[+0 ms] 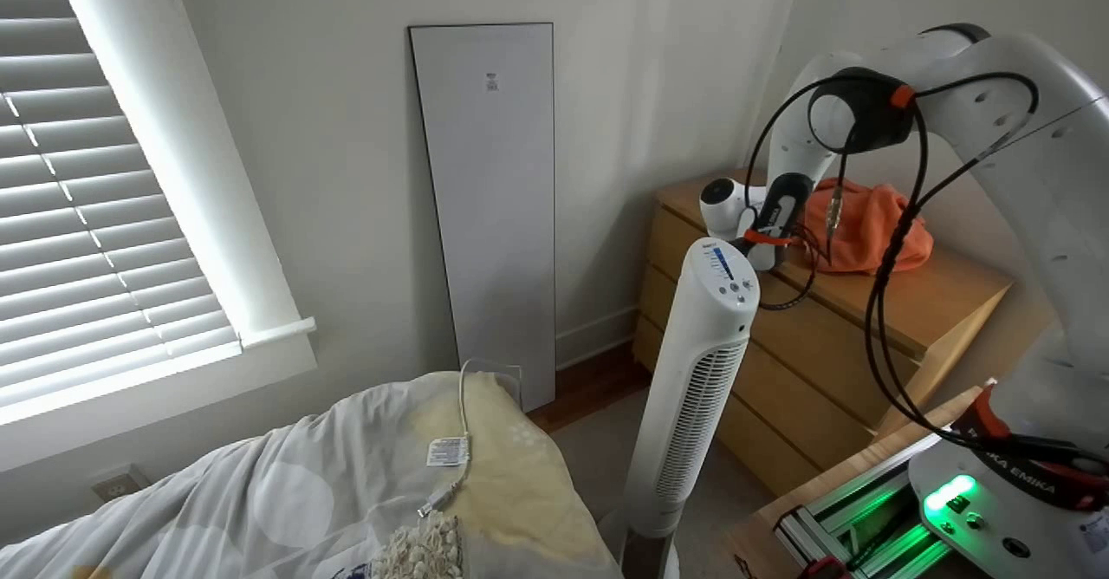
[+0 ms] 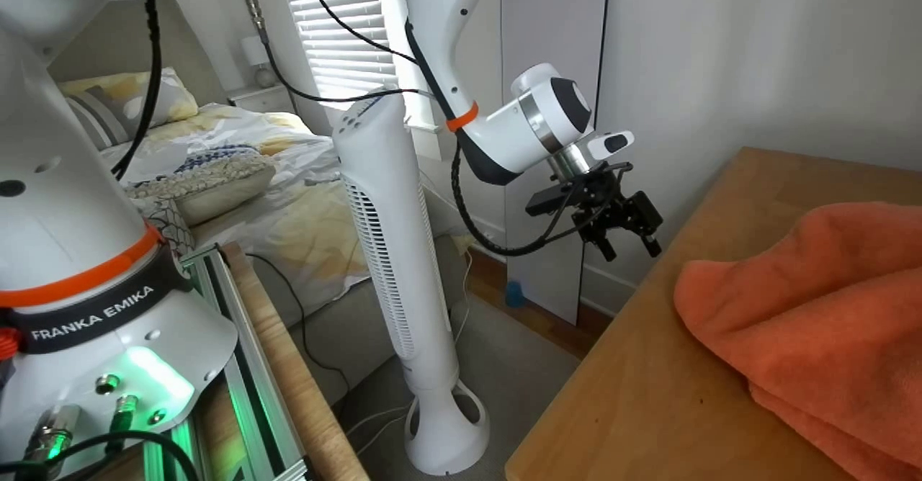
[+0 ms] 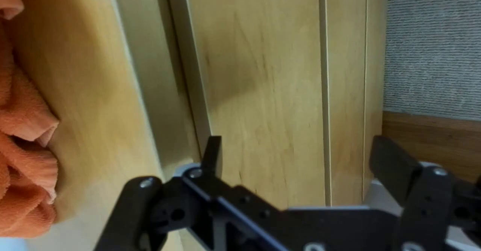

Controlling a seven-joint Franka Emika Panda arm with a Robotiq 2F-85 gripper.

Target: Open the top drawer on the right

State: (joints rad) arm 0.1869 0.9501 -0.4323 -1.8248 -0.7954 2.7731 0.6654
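A light wood dresser (image 1: pixel 901 302) stands by the wall, its drawers looking closed in an exterior view. In the wrist view, a broad top drawer front (image 3: pixel 259 74) lies in front of the gripper, with a dark gap and a raised top edge under the dresser top. I cannot tell whether this is the right-hand drawer. My gripper (image 3: pixel 297 144) is open and empty. Its left finger overlaps the drawer's top edge in the wrist view; contact is not clear. In an exterior view the black gripper (image 2: pixel 632 250) points down beside the dresser top; elsewhere the fan mostly hides it.
An orange cloth (image 2: pixel 828 301) lies on the dresser top. A white tower fan (image 1: pixel 693 388) stands close to the arm, before the dresser. A bed (image 1: pixel 346 475) and a grey panel (image 1: pixel 494 198) leaning on the wall are nearby. Cables hang from the arm.
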